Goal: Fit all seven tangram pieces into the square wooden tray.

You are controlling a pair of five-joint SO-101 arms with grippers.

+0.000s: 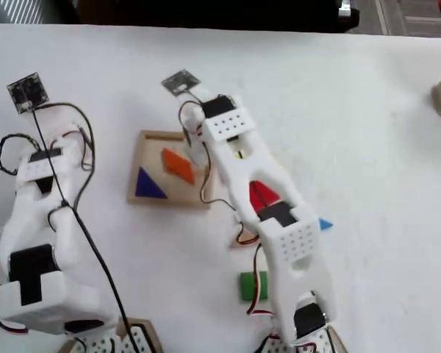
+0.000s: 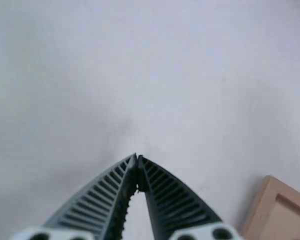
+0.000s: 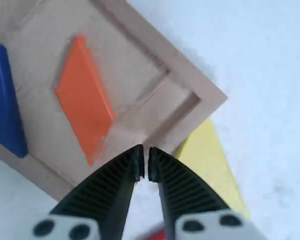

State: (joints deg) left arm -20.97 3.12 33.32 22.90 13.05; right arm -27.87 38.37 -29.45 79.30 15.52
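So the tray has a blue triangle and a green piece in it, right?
No, the piece with the blue triangle in the wooden tray is an orange parallelogram; the green piece lies outside it. The high view shows this.

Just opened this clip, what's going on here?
Two arms are working a tangram puzzle. The wooden tray holds an orange parallelogram and a blue triangle. The right gripper, shut and empty, hangs over the tray's edge near a yellow piece lying outside the corner. A red piece, green piece and light blue piece lie by that arm. The left gripper, shut and empty, is over bare table.
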